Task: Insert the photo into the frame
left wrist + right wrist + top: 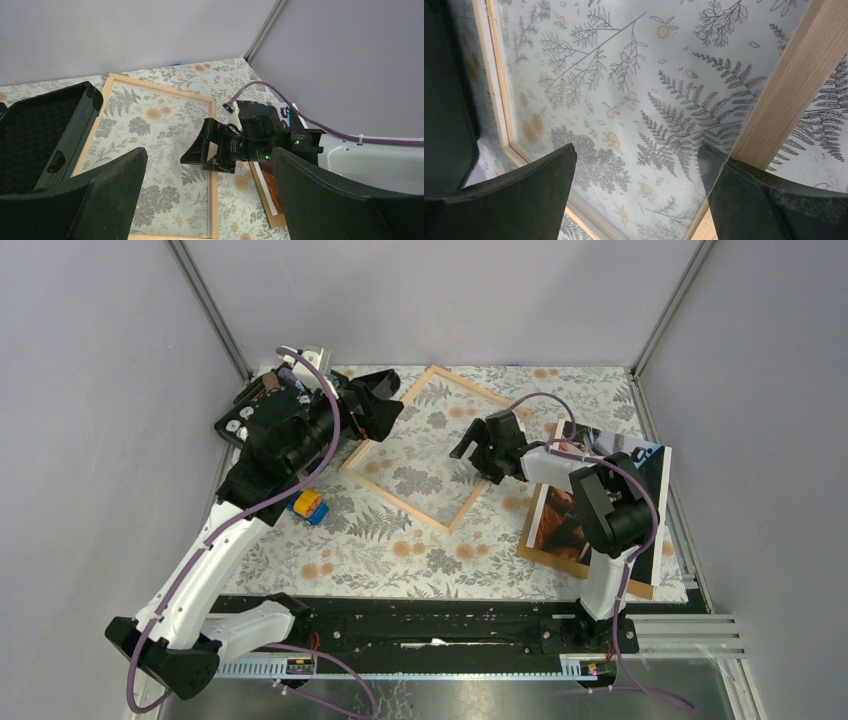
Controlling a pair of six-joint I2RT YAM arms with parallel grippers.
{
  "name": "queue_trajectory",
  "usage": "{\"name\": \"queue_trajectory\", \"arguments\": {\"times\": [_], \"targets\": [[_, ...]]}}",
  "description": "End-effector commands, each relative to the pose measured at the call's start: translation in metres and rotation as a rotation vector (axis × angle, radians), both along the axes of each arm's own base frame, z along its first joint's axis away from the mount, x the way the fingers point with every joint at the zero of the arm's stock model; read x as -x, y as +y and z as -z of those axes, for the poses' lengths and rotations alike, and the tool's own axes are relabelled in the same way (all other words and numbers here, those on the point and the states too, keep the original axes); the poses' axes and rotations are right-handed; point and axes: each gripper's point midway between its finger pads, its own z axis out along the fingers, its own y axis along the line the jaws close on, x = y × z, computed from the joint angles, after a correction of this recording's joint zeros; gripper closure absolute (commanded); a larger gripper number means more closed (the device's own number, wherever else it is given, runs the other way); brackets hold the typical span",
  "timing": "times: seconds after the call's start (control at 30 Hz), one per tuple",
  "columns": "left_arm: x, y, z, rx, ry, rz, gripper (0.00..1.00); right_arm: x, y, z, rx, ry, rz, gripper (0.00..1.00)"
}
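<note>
The frame (pixel 395 499), pale wood with a see-through centre, lies flat and turned like a diamond mid-table. My right gripper (pixel 478 452) is open at its right rail (pixel 794 95). In the right wrist view the gripper (pixel 638 150) has only the clear pane between its fingers and grips nothing. The photo (pixel 556 523), dark with orange-brown tones, lies at the right, partly under the right arm. My left gripper (pixel 388 405) is open by the frame's upper-left side. In its own view the gripper (pixel 209 153) looks across the frame (pixel 212 195) at the photo (pixel 267 186).
A brown backing board (pixel 562 563) lies under the photo. An open black case (pixel 262 416) sits at the back left, its foam-lined half (pixel 35 135) touching the frame. A small yellow and blue toy (pixel 308 506) lies left of the frame. Grey walls close in three sides.
</note>
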Motion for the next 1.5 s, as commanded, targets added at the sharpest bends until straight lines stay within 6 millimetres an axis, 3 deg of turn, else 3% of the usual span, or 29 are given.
{"name": "queue_trajectory", "arguments": {"times": [0.0, 0.2, 0.4, 0.7, 0.97, 1.1, 1.2, 1.37, 1.47], "targets": [[-0.002, -0.004, -0.012, 0.029, -0.043, 0.017, 0.01, 0.042, -0.043, 0.036, 0.248, 0.156, -0.047, 0.00], [-0.003, -0.005, -0.010, 0.027, -0.037, 0.018, 0.01, 0.064, -0.079, 0.043, 0.266, 0.219, -0.041, 0.00], [-0.003, -0.007, -0.009, 0.030, -0.030, 0.028, 0.01, 0.088, -0.089, 0.028, 0.277, 0.209, -0.155, 0.00], [-0.007, -0.009, -0.003, 0.020, -0.016, 0.027, 0.01, 0.091, -0.102, -0.020, 0.276, 0.141, -0.195, 0.00], [-0.008, -0.011, 0.000, 0.020, -0.008, 0.034, 0.01, 0.095, -0.115, -0.028, 0.242, 0.127, -0.168, 0.00], [-0.008, -0.011, 0.000, 0.021, -0.007, 0.036, 0.01, 0.095, -0.114, -0.032, 0.240, 0.107, -0.174, 0.00], [-0.008, -0.012, 0.000, 0.022, -0.005, 0.039, 0.01, 0.097, -0.099, -0.034, 0.179, 0.086, -0.214, 0.01], [-0.008, -0.012, 0.000, 0.021, -0.005, 0.039, 0.01, 0.116, -0.068, -0.024, 0.111, 0.095, -0.291, 0.02], [-0.008, -0.012, 0.001, 0.021, -0.004, 0.039, 0.01, 0.131, -0.059, -0.011, 0.071, 0.126, -0.317, 0.02]]}}
